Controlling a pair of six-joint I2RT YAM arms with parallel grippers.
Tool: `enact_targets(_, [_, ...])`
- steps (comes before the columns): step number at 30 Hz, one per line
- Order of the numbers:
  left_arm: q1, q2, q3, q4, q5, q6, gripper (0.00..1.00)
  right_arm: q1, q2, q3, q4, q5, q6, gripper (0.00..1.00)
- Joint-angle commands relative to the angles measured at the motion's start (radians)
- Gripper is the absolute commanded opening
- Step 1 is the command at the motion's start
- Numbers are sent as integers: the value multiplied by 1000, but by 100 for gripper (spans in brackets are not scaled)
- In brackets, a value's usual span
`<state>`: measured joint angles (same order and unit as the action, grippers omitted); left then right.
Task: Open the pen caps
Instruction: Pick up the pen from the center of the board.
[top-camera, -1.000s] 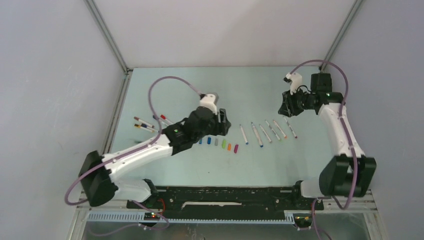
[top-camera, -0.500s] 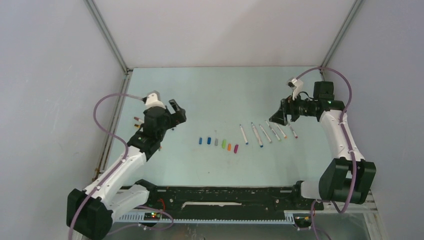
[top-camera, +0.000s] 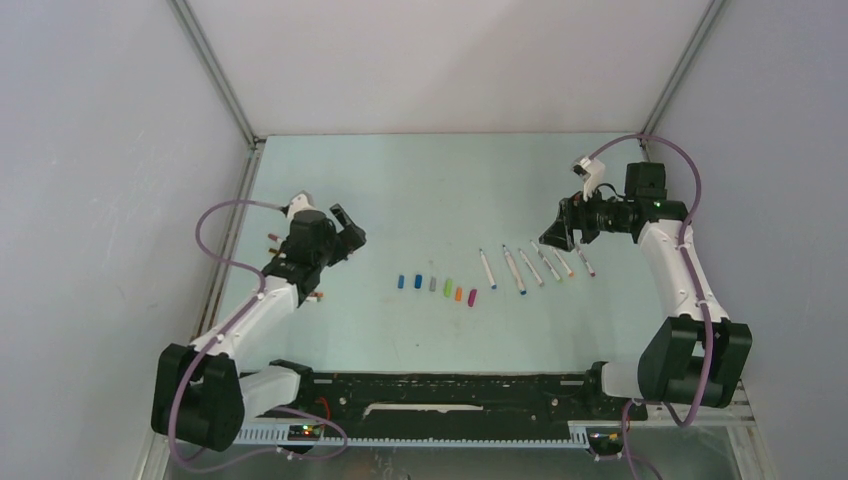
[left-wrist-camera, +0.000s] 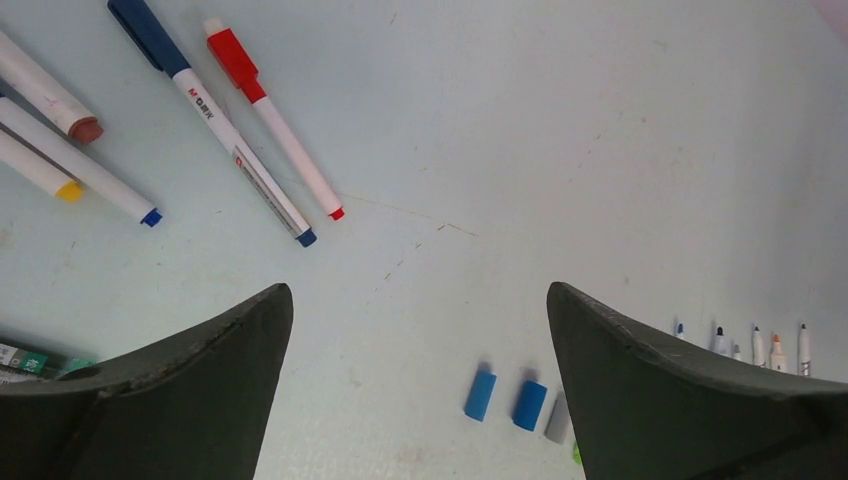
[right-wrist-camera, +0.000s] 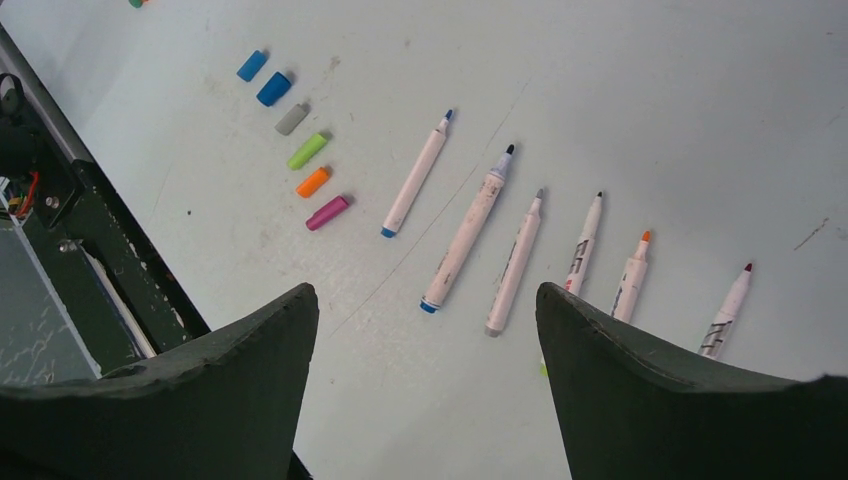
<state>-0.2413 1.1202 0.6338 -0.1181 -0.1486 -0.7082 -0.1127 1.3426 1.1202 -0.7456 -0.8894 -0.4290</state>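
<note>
My left end effector (left-wrist-camera: 420, 300) hangs over the left part of the pale surface (top-camera: 430, 190) with its fingers spread wide and nothing between them. Just ahead of it lie two pens with caps on, the dark-blue-capped pen (left-wrist-camera: 210, 120) and the red-capped pen (left-wrist-camera: 272, 118), side by side and nearly parallel. Three more white barrels run off the wrist view's left edge, too cropped to tell how they are capped. My right end effector (right-wrist-camera: 427, 295) is over the right part of the surface, its fingers also wide apart and empty. Below it six uncapped pens (right-wrist-camera: 468, 230) lie in a loose fan, tips pointing away from the arm bases, none touching its neighbour. The loose pen caps (top-camera: 447, 287) sit in a slanted row between my two arms, near the middle of the surface. From left to right they are blue, blue, grey, green, orange and magenta, each apart from the next. The magenta cap (right-wrist-camera: 328, 212) is the one nearest the first uncapped pen, just beside its tail end.
</note>
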Motion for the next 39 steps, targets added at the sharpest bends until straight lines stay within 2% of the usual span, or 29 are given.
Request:
enact_targets(1, [16,39,29,4,0,-16,99,-5,9,14,9,7,-13,81])
enact_targets(3, [25,92,57,-24,-8,-31,97,-5,15,14,10,9,-13,81])
enact_targets(4, [30,129,81,-44,-6,-33,93,-4,16,14,9,9,-13,81])
enact_targets(7, [50,246,173,-124,2,-46,68,-5,23,14,8,9,-13,81])
enact_targets(9, [53,312,225,-165,-17,-68,63,-5,25,13,8,10,-13,81])
enact_targets(17, [54,428,367,-254,-129,-117,53,-8,34,14,6,14,-14,81])
enact_targets(23, [54,512,486,-414,-215,-149,48,-8,34,13,7,15,-14,81])
enact_targets(39, [59,654,594,-424,-188,-126,45,-10,33,14,6,15,-14,81])
